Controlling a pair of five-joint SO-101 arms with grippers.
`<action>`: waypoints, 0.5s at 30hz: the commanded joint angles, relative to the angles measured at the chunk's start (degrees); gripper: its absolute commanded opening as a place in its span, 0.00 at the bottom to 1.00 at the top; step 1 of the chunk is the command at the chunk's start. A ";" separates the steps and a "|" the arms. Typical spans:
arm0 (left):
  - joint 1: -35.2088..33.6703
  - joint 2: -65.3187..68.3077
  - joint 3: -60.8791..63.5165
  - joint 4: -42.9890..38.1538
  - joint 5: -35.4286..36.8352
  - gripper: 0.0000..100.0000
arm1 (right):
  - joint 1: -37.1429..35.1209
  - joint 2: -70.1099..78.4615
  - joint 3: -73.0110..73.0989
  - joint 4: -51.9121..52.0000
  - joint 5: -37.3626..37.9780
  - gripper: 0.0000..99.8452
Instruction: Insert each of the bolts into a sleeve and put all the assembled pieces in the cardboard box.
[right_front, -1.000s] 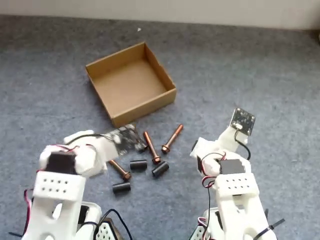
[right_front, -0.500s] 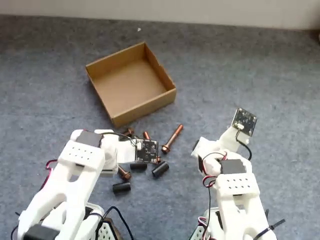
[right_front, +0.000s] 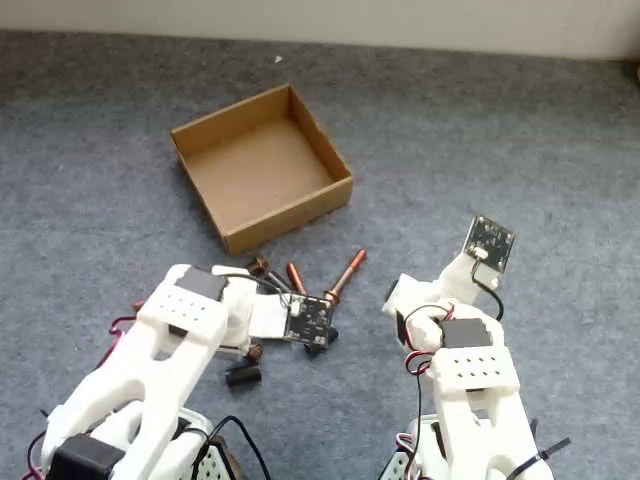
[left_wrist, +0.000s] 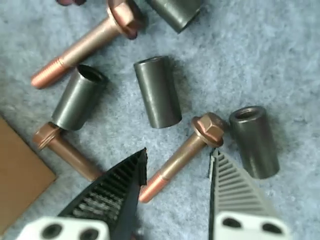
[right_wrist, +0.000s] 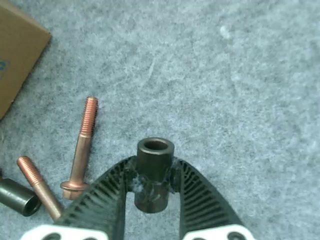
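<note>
**Q:** Left wrist view: what lies nearest?
**A:** The left gripper (left_wrist: 177, 154), ribbed fingers apart, straddling a copper hex-head bolt (left_wrist: 186, 159). Smooth dark loose sleeves (left_wrist: 157, 92) lie beyond, one cut off.
**Q:** And the right?
**A:** The right gripper (right_wrist: 153, 167) clamps a tubular sleeve (right_wrist: 155, 149). The cardboard box (right_front: 290, 215) stands farther off on the carpet (right_front: 500, 130).

1 sleeve (left_wrist: 175, 11) cut off @ pic edge; 1 bolt (left_wrist: 65, 150) partly behind left gripper (left_wrist: 177, 152).

The bolts (right_front: 345, 275) and sleeves (right_front: 243, 375) lie mixed on the carpet (right_front: 520, 150), just before the cardboard box (right_front: 290, 215).
</note>
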 joint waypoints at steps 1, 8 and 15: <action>0.84 -0.04 1.45 -3.25 -2.02 0.21 | 0.92 -1.71 -0.57 -1.19 0.62 0.01; 1.01 -0.04 1.71 -3.25 -2.11 0.21 | 0.92 -1.71 -0.57 -1.19 0.62 0.01; 3.91 -0.04 5.85 -5.71 -2.11 0.07 | 0.92 -1.71 -0.48 -1.19 0.62 0.01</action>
